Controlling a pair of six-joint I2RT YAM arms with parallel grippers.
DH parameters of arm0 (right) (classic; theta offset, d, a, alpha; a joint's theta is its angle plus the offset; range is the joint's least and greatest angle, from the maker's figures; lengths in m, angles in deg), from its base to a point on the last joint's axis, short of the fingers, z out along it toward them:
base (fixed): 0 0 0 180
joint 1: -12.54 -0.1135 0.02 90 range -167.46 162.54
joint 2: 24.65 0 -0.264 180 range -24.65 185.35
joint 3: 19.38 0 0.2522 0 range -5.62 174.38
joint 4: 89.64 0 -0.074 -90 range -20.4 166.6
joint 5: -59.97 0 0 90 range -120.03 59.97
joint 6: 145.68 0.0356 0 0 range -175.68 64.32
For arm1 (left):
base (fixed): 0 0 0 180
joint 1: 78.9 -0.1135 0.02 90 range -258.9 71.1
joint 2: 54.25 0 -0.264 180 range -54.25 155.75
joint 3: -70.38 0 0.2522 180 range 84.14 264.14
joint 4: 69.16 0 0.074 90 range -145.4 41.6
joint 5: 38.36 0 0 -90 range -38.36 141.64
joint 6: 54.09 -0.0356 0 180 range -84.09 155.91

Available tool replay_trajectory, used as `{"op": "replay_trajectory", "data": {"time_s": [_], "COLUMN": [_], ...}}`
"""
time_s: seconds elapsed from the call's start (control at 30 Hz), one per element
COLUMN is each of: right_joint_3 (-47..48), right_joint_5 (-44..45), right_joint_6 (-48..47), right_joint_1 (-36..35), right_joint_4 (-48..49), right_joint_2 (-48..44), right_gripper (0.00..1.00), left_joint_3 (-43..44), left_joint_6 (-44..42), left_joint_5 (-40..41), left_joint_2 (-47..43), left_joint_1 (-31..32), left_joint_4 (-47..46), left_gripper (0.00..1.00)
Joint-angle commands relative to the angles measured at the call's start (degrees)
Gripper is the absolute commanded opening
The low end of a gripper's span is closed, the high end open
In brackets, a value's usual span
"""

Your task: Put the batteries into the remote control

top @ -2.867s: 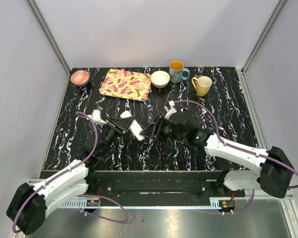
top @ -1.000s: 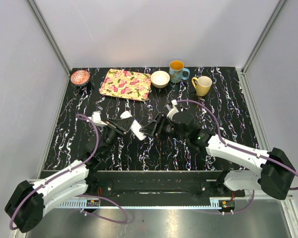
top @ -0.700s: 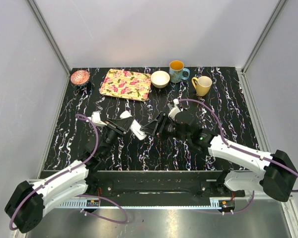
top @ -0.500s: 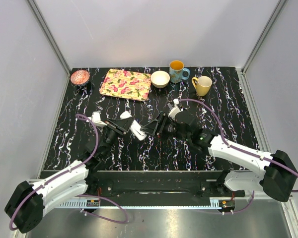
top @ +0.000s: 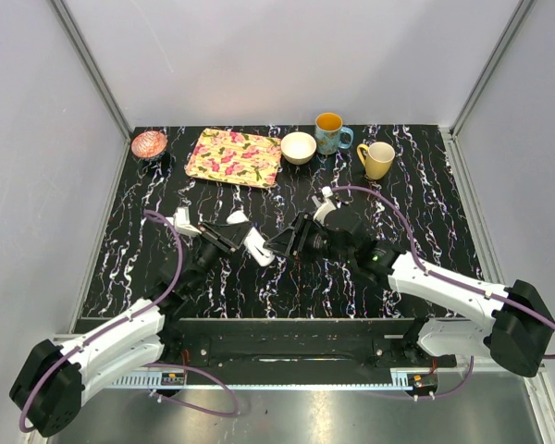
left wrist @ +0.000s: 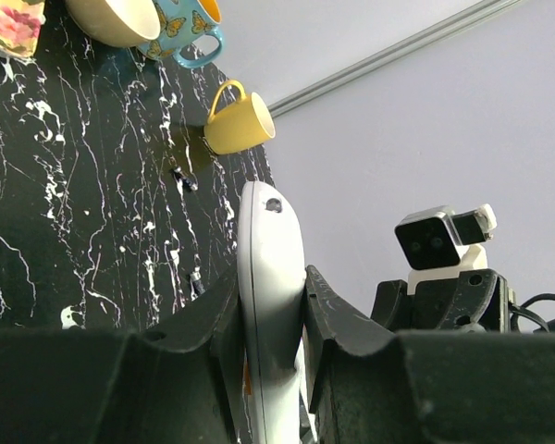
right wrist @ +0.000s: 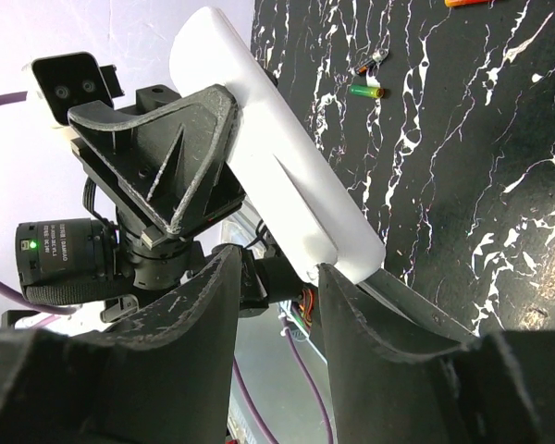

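Top external: the left gripper (top: 245, 232) is clamped on the remote control (top: 258, 248), a white bar near the middle of the desk (top: 416, 185). The bar is slanted and its near end points at the right gripper (top: 277, 246), which sits just beside that end. We cannot tell from here whether they touch. Along the far edge stand a pink dish (top: 150, 143), a floral tray (top: 233, 157), a cream bowl (top: 299, 147), a blue mug (top: 330, 133) and a yellow mug (top: 378, 159).

Left wrist: the remote control (left wrist: 268, 240) runs straight up the frame between the left gripper's two fingers (left wrist: 328, 310). Both press on its long sides. Its rounded end, with a small dark dot, sticks out past the fingertips. To the right we see the wrist camera (left wrist: 441, 239) of the right arm. A small dark item (left wrist: 183, 178) lies on the desk, too small to identify.

Right wrist: the right gripper (right wrist: 279, 268) has its jaws apart at a medium gap, with nothing between them. The remote control (right wrist: 277, 157) hangs above the desk, held at mid-length by the left gripper's black ribbed finger (right wrist: 166, 157). Its lower end sits just past the right gripper's fingertips, over the right-hand one. We cannot tell whether it makes contact. A small green cylinder (right wrist: 363, 91) lies on the desk well beyond.
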Motion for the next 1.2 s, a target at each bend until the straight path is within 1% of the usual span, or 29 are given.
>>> {"op": "replay_trajectory", "data": {"time_s": [0.0, 0.4, 0.5, 0.6, 0.63, 0.73, 0.77, 0.9, 0.93, 1.03, 1.17], "right_joint_3": [2.4, 2.5, 3.3, 4.6, 5.4, 5.4, 5.2, 3.7, 3.0, 2.1, 1.7], "right_joint_5": [-0.3, -0.4, 1.0, 2.5, 2.8, 3.2, 2.9, -2.8, -3.7, -6.8, -8.5], "right_joint_6": [-1.3, -1.9, -3.2, -5.7, -6.3, -7.3, -6.9, -4.9, -4.4, -2.6, -1.5], "right_joint_1": [0.6, 0.6, 0.7, 0.6, 0.6, 0.6, 0.7, 0.7, 0.7, 0.6, 0.5], "right_joint_4": [2.3, 1.5, -0.6, -3.5, -6.3, -7.7, -7.5, -4.2, -1.8, 0.7, 2.0], "right_joint_2": [-1.6, -1.8, -2.8, -4.3, -4.7, -5.2, -5.1, -3.8, -3.1, -1.5, 0.0], "right_gripper": [0.49, 0.49, 0.49, 0.52, 0.52, 0.52, 0.52, 0.54, 0.54, 0.56, 0.56], "left_joint_3": [2.4, 2.1, 2.1, 1.9, 1.9, 2.3, 2.3, 4.5, 4.8, 5.2, 4.8], "left_joint_6": [2.5, 3.4, 3.2, 3.0, 3.0, 2.7, 2.6, -0.7, -1.0, -1.4, -1.0], "left_joint_5": [-5.8, -5.9, -5.6, -5.9, -6.0, -6.1, -6.0, -5.1, -4.8, -3.8, -3.4], "left_joint_2": [0.4, 0.6, 0.5, 0.6, 0.6, 0.7, 0.7, 0.3, 0.2, 0.1, 0.6], "left_joint_1": [-0.2, -0.4, -0.6, -1.0, -0.9, -1.0, -1.1, -1.2, -1.1, -1.2, -1.2], "left_joint_4": [-3.8, -4.0, -2.8, -2.5, -2.5, -2.2, -2.3, 0.7, 0.8, 0.7, -0.8], "left_gripper": [0.00, 0.00, 0.00, 0.00, 0.00, 0.00, 0.00, 0.00, 0.00, 0.00, 0.00]}}
